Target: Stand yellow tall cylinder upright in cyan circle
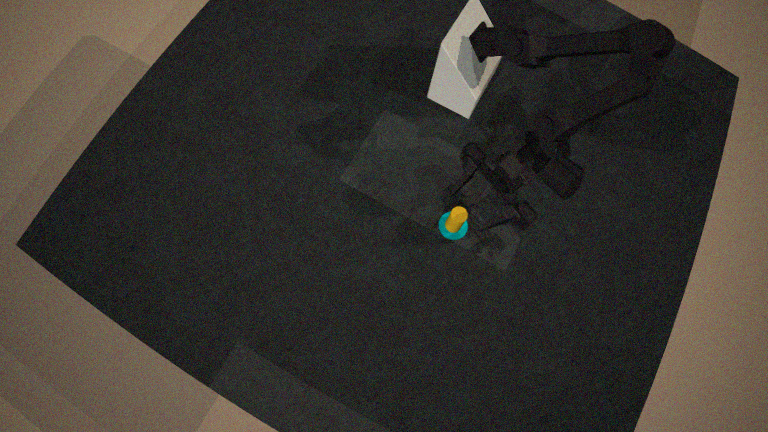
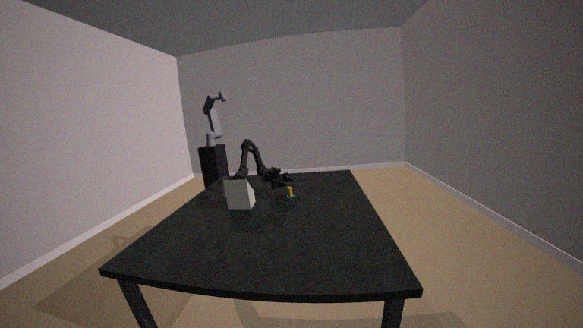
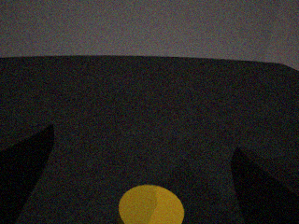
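The yellow tall cylinder (image 1: pixel 456 218) (image 2: pixel 290 190) (image 3: pixel 151 213) stands upright on the cyan circle (image 1: pixel 444 229) (image 2: pixel 288 197) on the dark table (image 1: pixel 226 178). My gripper (image 1: pixel 471 210) (image 2: pixel 282 181) (image 3: pixel 144 146) is open. Its two dark fingers stand wide apart on either side of the cylinder and do not touch it. In the wrist view the cylinder's top is at the bottom centre.
A white wedge-shaped block (image 1: pixel 461 76) (image 2: pixel 238 195) stands on the table beside the arm's base. A second grey arm (image 2: pixel 213 114) on a dark pedestal stands behind the table. The table's edges are far from the circle.
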{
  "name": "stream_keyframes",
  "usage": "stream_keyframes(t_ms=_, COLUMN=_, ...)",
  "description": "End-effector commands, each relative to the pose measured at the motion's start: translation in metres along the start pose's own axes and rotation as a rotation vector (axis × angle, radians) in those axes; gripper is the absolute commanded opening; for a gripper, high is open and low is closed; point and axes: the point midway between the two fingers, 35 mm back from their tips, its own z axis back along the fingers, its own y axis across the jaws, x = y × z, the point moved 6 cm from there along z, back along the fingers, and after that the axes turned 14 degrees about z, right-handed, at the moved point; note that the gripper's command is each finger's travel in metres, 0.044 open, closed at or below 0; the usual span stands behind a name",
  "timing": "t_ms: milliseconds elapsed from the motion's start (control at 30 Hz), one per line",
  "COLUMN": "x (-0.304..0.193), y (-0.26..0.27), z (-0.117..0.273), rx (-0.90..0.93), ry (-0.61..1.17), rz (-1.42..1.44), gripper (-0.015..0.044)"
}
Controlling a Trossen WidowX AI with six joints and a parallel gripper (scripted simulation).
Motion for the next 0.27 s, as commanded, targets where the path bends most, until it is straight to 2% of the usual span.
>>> stream_keyframes(t_ms=0, x=0.015, y=-0.006, z=0.003, rx=-0.001, ry=0.0, rz=0.006, gripper=0.04)
stream_keyframes(t_ms=233, x=0.041, y=-0.016, z=0.008, rx=0.002, ry=-0.009, rz=0.004, gripper=0.04)
